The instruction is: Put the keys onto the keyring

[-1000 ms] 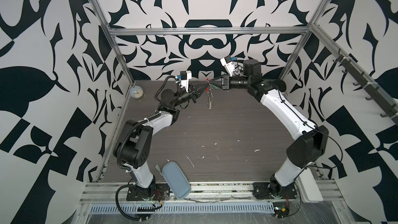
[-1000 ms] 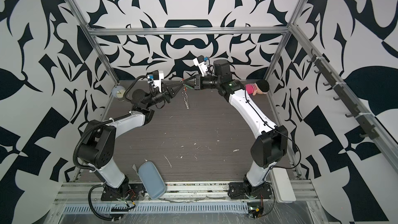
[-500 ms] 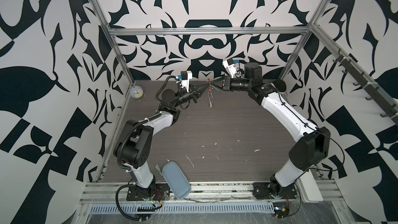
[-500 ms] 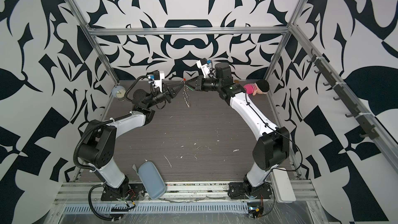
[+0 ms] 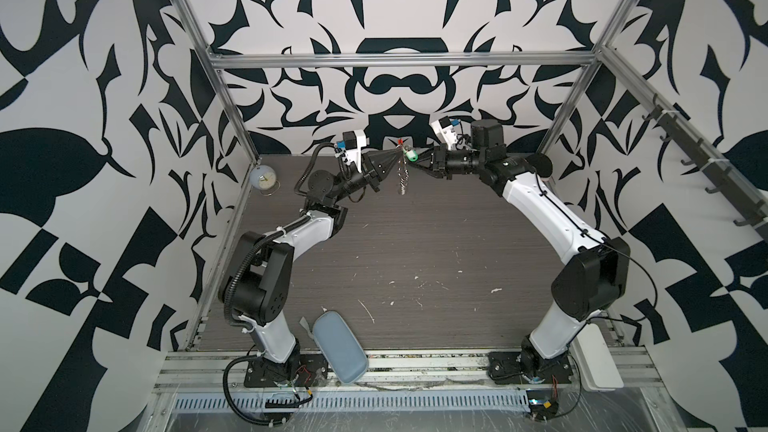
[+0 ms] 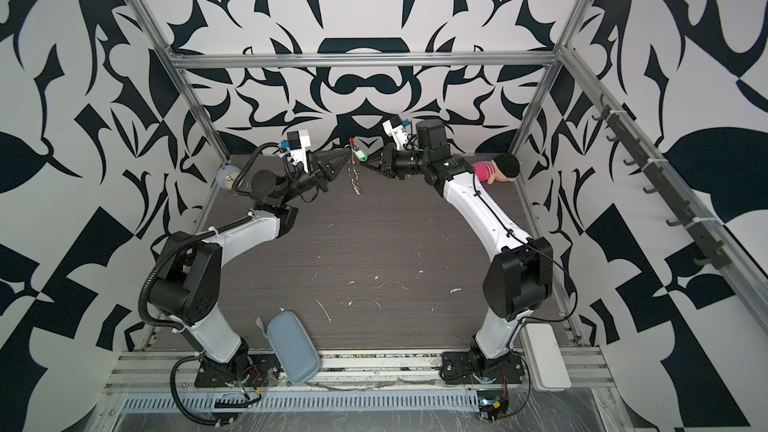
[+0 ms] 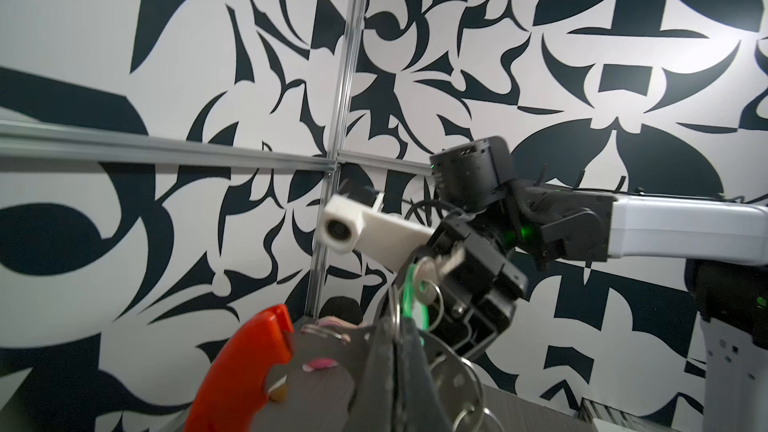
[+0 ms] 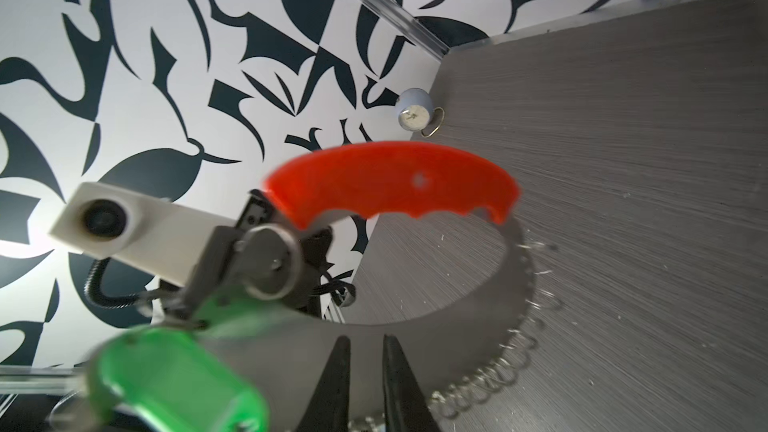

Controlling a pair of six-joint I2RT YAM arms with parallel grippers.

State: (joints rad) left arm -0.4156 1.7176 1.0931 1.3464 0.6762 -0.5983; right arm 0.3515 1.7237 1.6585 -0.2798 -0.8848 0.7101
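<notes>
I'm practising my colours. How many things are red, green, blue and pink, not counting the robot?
Red: 1, the keyring with its bar
Green: 1, the keys with their tag
Blue: 2, the clock and the case
Pink: 1, the doll
Total: 5

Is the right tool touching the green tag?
Apart. The right wrist view shows a clear gap between the right tool and the green tag. Its jaws stand slightly open, empty.

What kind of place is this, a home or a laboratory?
Probably a robot laboratory cell: a left arm and a right arm bolted to a base rail, an aluminium frame, and black-and-white patterned walls.
</notes>
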